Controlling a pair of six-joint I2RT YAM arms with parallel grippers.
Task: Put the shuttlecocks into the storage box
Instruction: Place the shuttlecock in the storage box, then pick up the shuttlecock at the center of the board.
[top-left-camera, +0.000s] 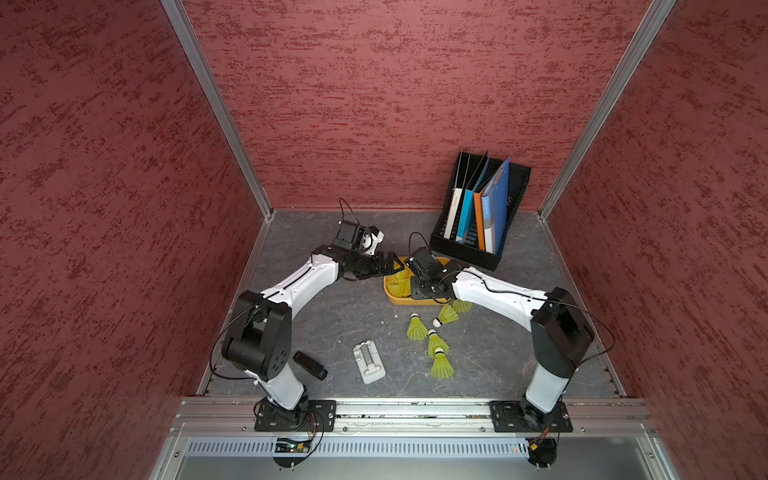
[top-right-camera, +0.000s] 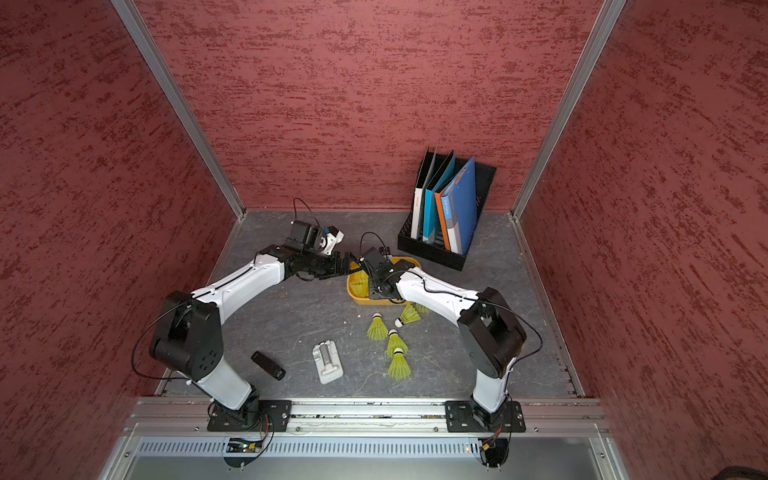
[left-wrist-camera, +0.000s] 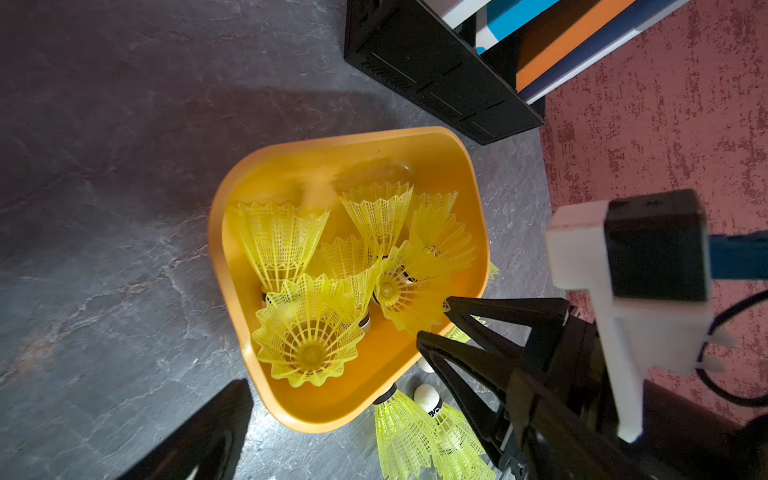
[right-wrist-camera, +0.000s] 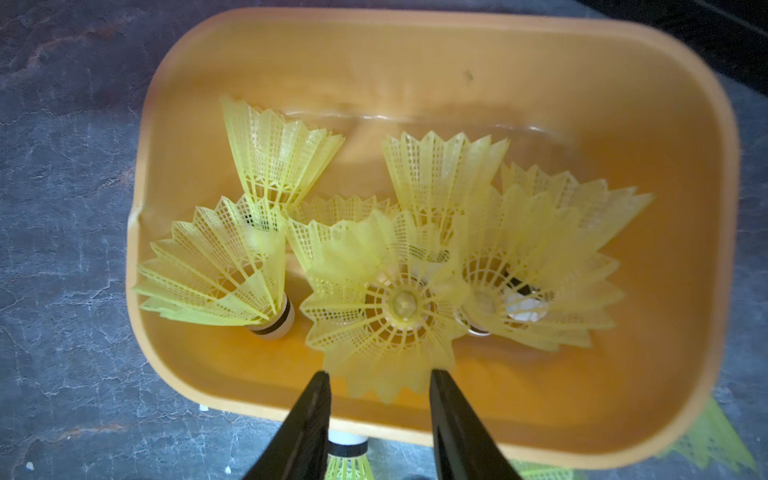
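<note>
Right claw (right-wrist-camera: 378, 374) part-open over box (right-wrist-camera: 457, 50), nothing clamped. Shuttle (right-wrist-camera: 399, 307) lies in box, skirt just off tips. Left claw (top-left-camera: 392, 264) wide, empty, at box rim. My worries: skirt snags finger, drags out of box; claws clash. Loose shuttles (top-left-camera: 417, 328) wait beside box.

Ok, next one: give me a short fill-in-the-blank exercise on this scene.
1. The folders stand in a ____ rack.
2. The right end effector hangs over the box, which holds several ____.
3. The left end effector is ____.
Missing: black; shuttlecocks; open.
</note>
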